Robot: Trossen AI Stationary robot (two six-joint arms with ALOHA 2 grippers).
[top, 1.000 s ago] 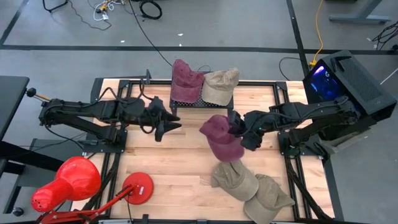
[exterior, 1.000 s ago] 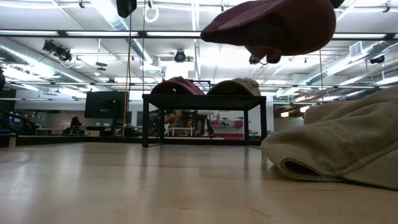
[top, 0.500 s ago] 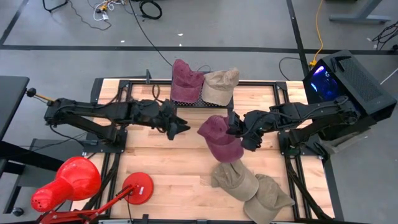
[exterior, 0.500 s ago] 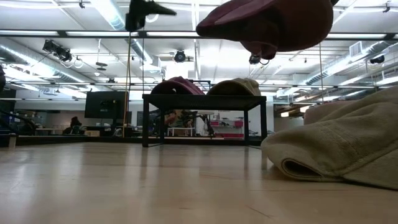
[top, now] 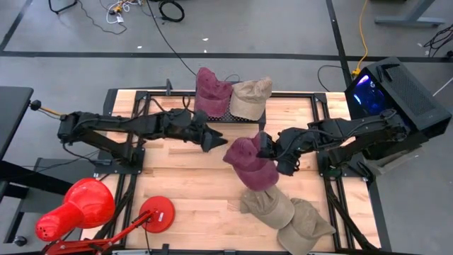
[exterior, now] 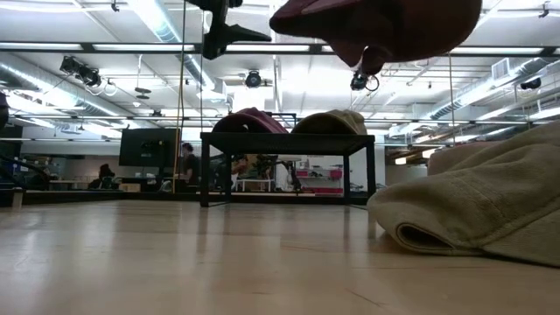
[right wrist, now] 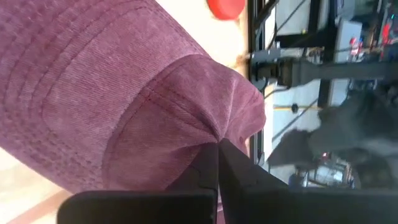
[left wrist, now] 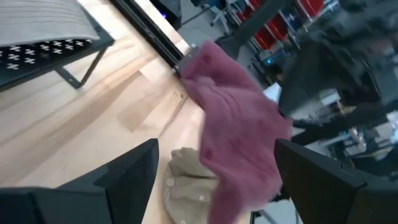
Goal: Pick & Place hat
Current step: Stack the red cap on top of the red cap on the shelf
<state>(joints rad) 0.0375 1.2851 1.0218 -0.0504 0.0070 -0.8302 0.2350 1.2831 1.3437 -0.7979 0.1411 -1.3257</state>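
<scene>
Wooden table in a workshop with a grey floor.
2 maroon hats, 3 tan hats; right gripper pinches 1 maroon hat aloft, left gripper spread wide.

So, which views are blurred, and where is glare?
Left wrist view: the maroon hat and the room behind are smeared by motion. Low view: bright ceiling lights glare, and the tan hat nearby is soft. High view: sharp and evenly lit.

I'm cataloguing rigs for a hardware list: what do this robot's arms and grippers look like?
Two matte black jointed arms, left arm and right arm, on black frames at the table's sides. The left gripper has flat, tapered black fingers; the right gripper has slim black ones. No markings visible.
</scene>
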